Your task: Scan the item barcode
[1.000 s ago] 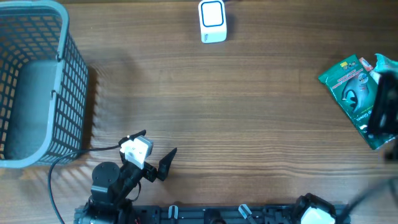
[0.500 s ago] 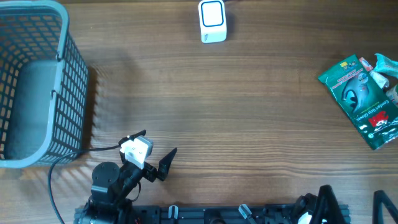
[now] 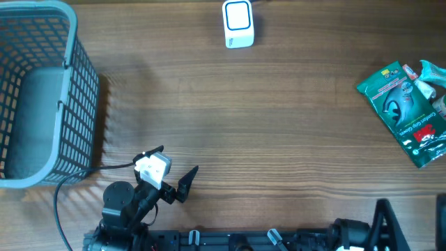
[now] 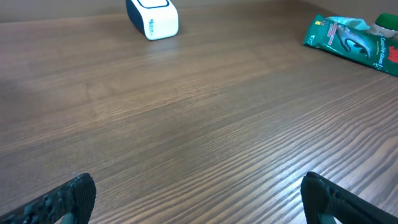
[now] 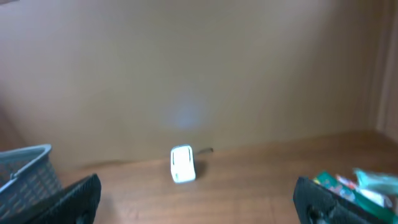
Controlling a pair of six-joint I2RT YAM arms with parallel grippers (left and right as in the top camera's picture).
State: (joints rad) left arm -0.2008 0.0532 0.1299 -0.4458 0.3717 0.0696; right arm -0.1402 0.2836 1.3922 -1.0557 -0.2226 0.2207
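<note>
A grey mesh basket [image 3: 42, 90] stands at the table's [image 3: 279, 125] left edge, well left of the white scanner [image 3: 238, 24] and a little nearer the robot than it. The left gripper [image 3: 173, 162] sits low at the near edge, left of the scanner and across the table from it; in the left wrist view its two dark fingers [image 4: 59, 200] show only as tips at the bottom corners of the picture, spread wide, with bare wood between them and nothing held or touched. The scanner stands at the far edge, its window face up in the overhead view. Well right of the scanner, near the table's right edge, the green packet [image 3: 408, 111] lies flat and slanted, with a second teal and white item [image 3: 432, 73] touching its far right corner; whether a barcode faces up cannot be told. The right gripper [image 3: 412, 216] is at the near right corner, only partly in the overhead view; its wrist view looks across the table toward the scanner, its fingers [image 5: 71, 198] standing wide apart at the bottom corners, gripping nothing, the packet off to their right.
</note>
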